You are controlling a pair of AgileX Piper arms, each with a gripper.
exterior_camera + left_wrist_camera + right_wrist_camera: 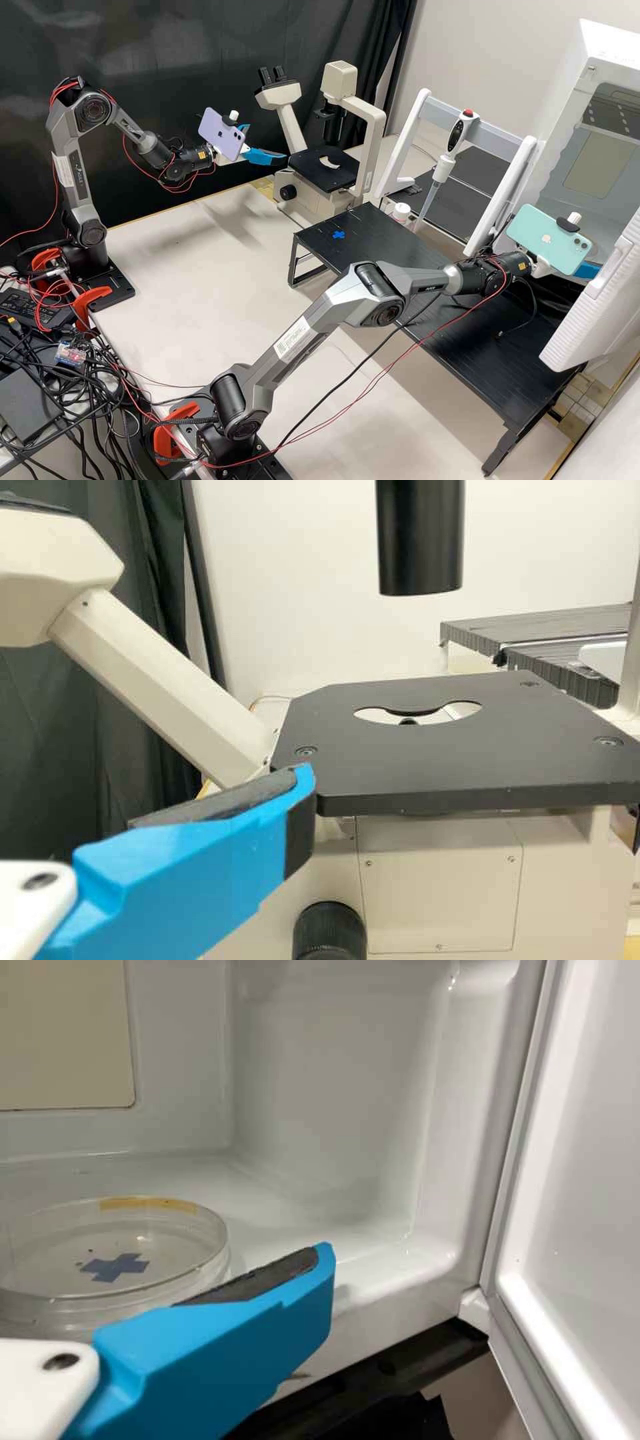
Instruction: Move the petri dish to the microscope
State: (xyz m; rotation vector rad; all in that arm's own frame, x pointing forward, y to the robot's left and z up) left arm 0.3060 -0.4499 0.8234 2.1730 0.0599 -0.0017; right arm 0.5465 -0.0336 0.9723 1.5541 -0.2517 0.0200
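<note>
My left gripper [267,143] is open beside the stage of the cream microscope [327,168]. In the left wrist view, one blue finger of this left gripper [200,865] shows before the black stage [470,755]. At the white chamber's opening is my right gripper [587,270], largely hidden by its phone. The right wrist view shows the clear petri dish [170,1275] on the chamber floor, a yellow strip on its rim and a blue cross seen through it. One finger of the right gripper [220,1345] stands open beside the dish; contact cannot be told.
The chamber's open door [590,300] borders the right gripper; its inner wall [330,1090] rises behind the dish. A black raised table [413,267] bears a blue cross. Behind it are a pipette [442,171] on a white frame and a small white bottle [401,212].
</note>
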